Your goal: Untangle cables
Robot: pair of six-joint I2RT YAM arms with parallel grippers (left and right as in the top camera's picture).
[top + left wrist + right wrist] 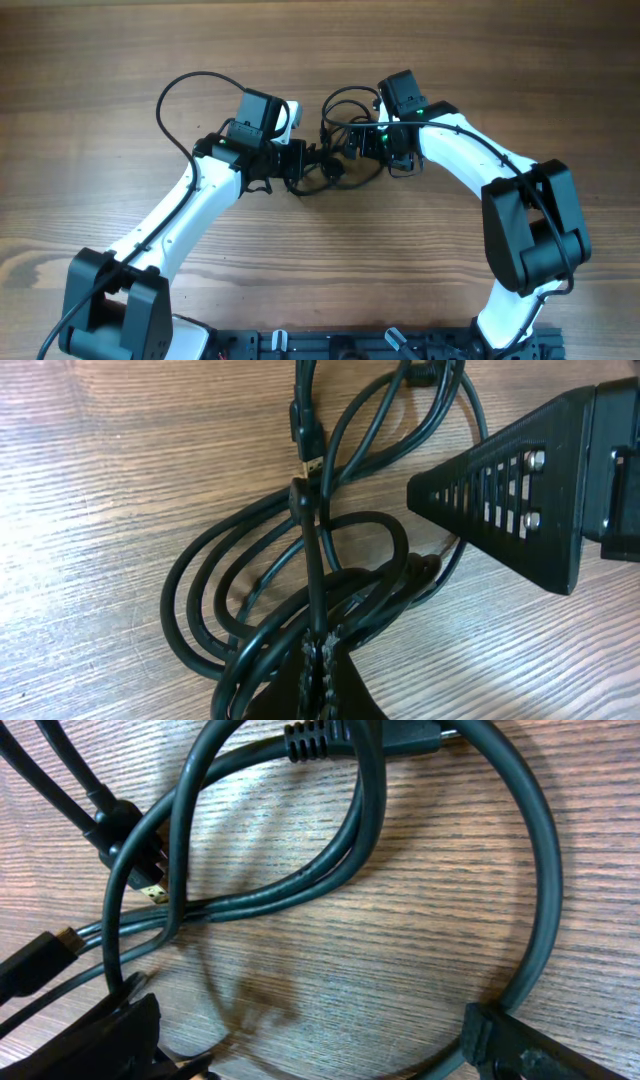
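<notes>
The cables (340,150) are a bunch of thin black cords in tangled loops on the wooden table, between my two grippers. My left gripper (300,162) is at the bunch's left side. In the left wrist view its jaws (318,670) are shut on one strand of the cables (250,590), which rises to a plug end (305,430). My right gripper (358,143) is over the right side of the bunch. In the right wrist view its fingers (300,1050) are wide apart, with cable loops (350,850) under and between them; its right finger touches the big loop.
The right gripper's finger (520,490) reaches in close to the left gripper's cable. A thicker black arm wire (185,95) loops over the table behind the left arm. The arm bases (330,345) stand at the front edge.
</notes>
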